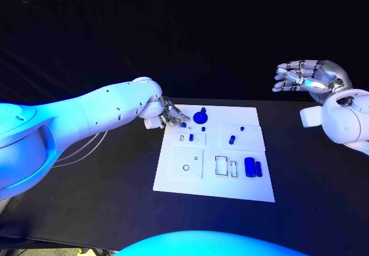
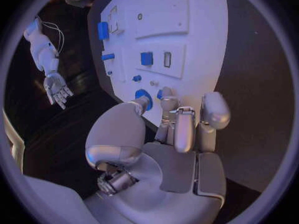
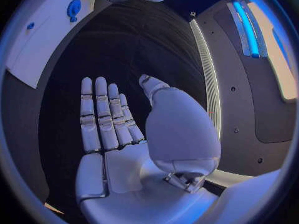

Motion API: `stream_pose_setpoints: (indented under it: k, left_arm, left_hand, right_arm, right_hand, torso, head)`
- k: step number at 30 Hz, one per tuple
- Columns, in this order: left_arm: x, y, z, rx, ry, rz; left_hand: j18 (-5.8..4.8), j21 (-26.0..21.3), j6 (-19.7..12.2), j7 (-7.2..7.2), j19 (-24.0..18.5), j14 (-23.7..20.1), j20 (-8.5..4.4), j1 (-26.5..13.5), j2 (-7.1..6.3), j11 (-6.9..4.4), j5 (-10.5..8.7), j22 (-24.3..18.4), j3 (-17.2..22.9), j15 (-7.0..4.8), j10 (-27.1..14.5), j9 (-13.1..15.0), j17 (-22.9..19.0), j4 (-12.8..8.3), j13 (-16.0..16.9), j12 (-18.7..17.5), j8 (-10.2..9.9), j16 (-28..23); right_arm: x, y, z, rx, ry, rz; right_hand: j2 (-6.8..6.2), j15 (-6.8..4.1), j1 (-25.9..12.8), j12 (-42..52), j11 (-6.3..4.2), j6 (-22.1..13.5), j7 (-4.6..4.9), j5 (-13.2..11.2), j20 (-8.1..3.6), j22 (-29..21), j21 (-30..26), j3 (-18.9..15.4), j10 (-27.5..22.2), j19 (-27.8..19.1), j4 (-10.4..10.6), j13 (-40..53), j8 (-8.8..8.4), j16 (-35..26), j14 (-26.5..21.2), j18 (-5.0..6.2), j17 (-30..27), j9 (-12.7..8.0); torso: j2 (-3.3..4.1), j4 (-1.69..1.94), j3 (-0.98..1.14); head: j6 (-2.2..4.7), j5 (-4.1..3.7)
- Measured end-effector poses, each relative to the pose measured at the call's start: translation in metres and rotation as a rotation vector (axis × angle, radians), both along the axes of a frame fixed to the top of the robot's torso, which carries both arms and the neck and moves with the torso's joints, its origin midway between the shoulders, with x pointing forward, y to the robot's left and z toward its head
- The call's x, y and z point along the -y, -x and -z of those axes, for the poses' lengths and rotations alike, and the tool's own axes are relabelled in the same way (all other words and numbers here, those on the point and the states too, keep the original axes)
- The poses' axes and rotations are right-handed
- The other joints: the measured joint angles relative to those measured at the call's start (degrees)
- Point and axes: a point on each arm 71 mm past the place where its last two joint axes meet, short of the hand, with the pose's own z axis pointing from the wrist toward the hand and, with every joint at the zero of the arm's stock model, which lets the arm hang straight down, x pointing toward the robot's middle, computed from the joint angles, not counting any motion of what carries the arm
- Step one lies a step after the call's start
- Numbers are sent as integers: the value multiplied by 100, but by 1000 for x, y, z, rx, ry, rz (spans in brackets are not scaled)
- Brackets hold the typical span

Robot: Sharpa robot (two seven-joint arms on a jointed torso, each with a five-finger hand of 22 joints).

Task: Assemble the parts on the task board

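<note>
Silver left hand (image 1: 170, 114) hovers over the far left corner of the flat white rectangular task board (image 1: 177, 184), fingers curled downward, fingertips (image 2: 167, 103) just above the plate; whether it pinches a small blue part (image 1: 183, 125) under them cannot be told. Just beside that hand, on its right, a round blue disc with a small blue part at its far edge lies on the board. Nearer the robot lie a short blue peg (image 1: 231, 140) and a larger blue block (image 1: 250, 166) beside empty recesses. Well apart, the silver right hand (image 1: 311, 78) is raised off the board's far right side, palm flat, fingers (image 3: 99, 115) extended and holding nothing.
</note>
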Motion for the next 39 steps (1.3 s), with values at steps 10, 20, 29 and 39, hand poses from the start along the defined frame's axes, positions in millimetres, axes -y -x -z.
stream_pose_setpoints:
  k: [10, 20, 29, 39]
  left_arm:
    - [2, 0, 4, -2, -4, -1]
    - [1, -1, 5, 3, -11, -6]
    - [2, -3, 5, 4, -16, -9]
    - [3, -3, 6, 0, -18, -7]
  left_hand:
    - [0, 0, 1, 0, 0, 0, 0, 0, 0, 0, 0, 1, 0, 0, 1, 0, 2, 0, 0, 0, 0, 0]
    - [0, 41, 9, -9, 0, 0, 0, 53, 52, -1, 0, 12, 0, 0, 1, -1, 37, 0, 14, 0, -1, 0]
    - [-1, 43, 46, -12, 1, 0, -1, 198, 89, -29, 0, 42, 1, -1, 32, -4, 85, 0, 58, 0, -66, 0]
    - [-1, 86, 125, -21, 1, 1, -2, 290, 73, -11, 0, 86, 3, -1, 53, -6, 130, -1, 93, 1, -68, 0]
  right_arm:
    - [0, 0, 0, -1, 0, -1]
    - [0, 0, 0, -2, 0, -2]
    - [0, 0, 0, 0, 0, -3]
    - [-1, 0, 0, 1, -1, -5]
  right_hand:
    - [0, 0, 0, 0, 0, 35, 4, 0, 0, -15, 0, 0, 0, 0, 0, -23, 0, 0, 1, 0, -5, -1]
    - [0, -1, 0, 0, 10, 36, 4, 0, 0, -33, 0, 70, 11, 0, -69, -33, 0, 0, 1, 0, -9, -1]
    - [0, -1, 0, 0, 21, 37, 4, 0, 0, -55, 0, 70, 21, 0, -69, -67, 0, 0, 2, 0, -11, -1]
    - [0, -1, 0, 0, 24, 38, 4, 0, 0, -77, 0, 70, 26, 0, -69, -77, 0, -1, 40, 0, -15, -11]
  torso:
    - [5, 0, 1]
    - [6, 6, 4]
    - [4, 6, 4]
    - [4, 6, 4]
  head:
    - [-19, -30]
    - [-26, -46]
    - [-69, -57]
    - [-85, -60]
